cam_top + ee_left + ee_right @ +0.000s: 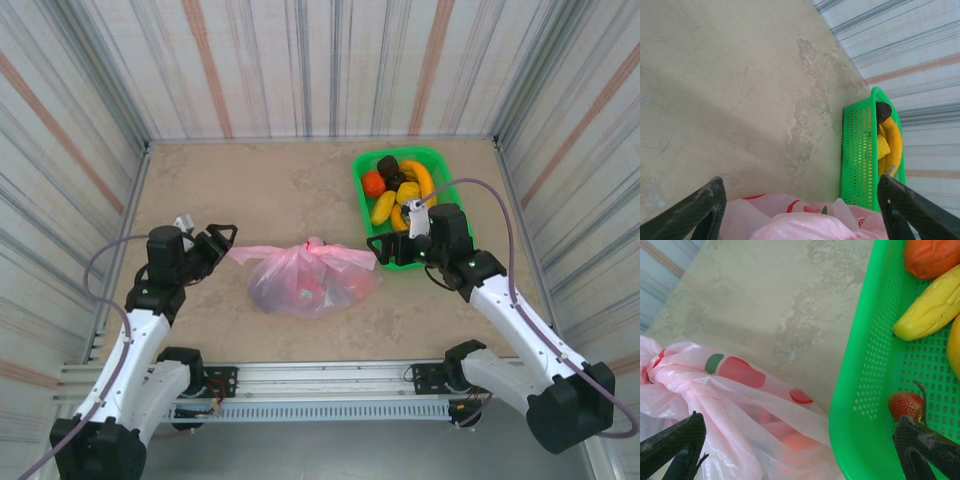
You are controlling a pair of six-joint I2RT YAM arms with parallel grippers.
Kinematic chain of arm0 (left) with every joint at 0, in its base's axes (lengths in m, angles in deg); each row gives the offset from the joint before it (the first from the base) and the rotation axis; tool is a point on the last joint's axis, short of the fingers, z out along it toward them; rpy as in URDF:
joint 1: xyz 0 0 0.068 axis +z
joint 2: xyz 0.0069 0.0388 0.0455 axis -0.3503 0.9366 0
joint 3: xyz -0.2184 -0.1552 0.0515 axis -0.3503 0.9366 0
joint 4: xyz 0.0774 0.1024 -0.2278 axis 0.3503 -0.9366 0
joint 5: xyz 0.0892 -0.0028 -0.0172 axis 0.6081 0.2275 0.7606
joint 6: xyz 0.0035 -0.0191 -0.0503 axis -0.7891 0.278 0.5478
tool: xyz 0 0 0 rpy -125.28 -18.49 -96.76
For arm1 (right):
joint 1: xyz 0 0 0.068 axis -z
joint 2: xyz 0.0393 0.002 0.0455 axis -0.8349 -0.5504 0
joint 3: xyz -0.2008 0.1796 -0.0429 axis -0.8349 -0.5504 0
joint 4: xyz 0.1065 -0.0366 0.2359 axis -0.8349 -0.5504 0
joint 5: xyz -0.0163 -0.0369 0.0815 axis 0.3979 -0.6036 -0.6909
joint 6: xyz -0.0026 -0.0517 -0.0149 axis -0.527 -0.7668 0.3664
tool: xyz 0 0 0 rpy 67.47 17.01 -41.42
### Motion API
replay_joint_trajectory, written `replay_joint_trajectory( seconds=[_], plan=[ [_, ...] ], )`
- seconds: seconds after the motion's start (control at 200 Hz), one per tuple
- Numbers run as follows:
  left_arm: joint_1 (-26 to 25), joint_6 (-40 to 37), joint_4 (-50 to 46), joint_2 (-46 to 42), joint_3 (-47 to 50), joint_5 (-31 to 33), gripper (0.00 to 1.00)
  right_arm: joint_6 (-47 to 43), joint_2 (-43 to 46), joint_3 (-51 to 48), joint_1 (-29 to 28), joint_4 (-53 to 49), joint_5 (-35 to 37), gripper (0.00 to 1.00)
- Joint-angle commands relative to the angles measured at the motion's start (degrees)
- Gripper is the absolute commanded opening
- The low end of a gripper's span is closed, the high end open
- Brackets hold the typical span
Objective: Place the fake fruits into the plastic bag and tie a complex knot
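The pink plastic bag (313, 282) lies in the middle of the table with fake fruits showing dimly through it (800, 437). Its handles are bunched into a knot (316, 246), with flat tails sticking out left and right. My left gripper (218, 245) stands open just off the left tail's end, the bag (805, 225) low between its wide fingers. My right gripper (383, 252) is open at the right tail, between bag (740, 405) and tray, holding nothing. The knot (665, 375) sits at the left of the right wrist view.
A green perforated tray (363, 172) at the back right holds bananas (415, 180), an orange (373, 183), dark pieces and a small red strawberry (905, 405). Its near wall (865, 365) is close beside my right gripper. Striped walls enclose the table.
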Motion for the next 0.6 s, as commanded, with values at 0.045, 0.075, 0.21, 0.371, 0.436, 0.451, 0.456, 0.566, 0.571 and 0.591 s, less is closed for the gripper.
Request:
replay_joint_trajectory(
  seconds=[0.045,0.075,0.21,0.371,0.436,0.451,0.456,0.566,0.571,0.591],
  plan=[
    [0.82,-3.28,-2.17,-2.06,-1.62,1.43,0.89,-0.80,1.52,1.23,0.69,-2.47,1.73,0.99],
    [0.94,-3.63,-2.65,-2.19,-1.95,1.36,0.91,-0.96,1.77,1.39,0.88,-2.71,1.88,0.99],
    [1.51,-5.42,-4.42,-3.00,-3.62,1.08,0.99,-1.57,3.11,2.24,2.00,-3.98,3.33,0.99],
    [3.17,-6.94,-6.49,-4.51,-5.44,1.43,0.99,-1.68,4.60,3.96,5.16,-6.50,6.15,0.99],
    [4.56,-7.88,-7.64,-5.59,-6.34,1.57,0.99,-1.68,5.22,4.82,7.20,-7.45,7.11,0.99],
    [4.89,-7.97,-8.08,-5.88,-6.59,1.90,0.99,-1.64,5.30,5.05,7.69,-7.58,7.23,0.99],
    [4.99,-8.03,-8.22,-5.97,-6.68,1.94,0.99,-1.66,5.35,5.13,7.89,-7.61,7.24,0.99],
    [8.05,-10.83,-9.81,-8.07,-8.18,3.49,0.99,-1.96,6.32,6.23,11.96,-7.92,8.37,0.99],
    [8.16,-10.91,-9.92,-8.12,-8.27,3.57,0.99,-2.04,6.35,6.24,12.13,-7.96,8.39,0.99],
    [8.75,-11.51,-10.19,-8.39,-8.64,3.86,0.99,-2.17,6.46,6.45,12.97,-7.94,8.55,0.99]
  ],
)
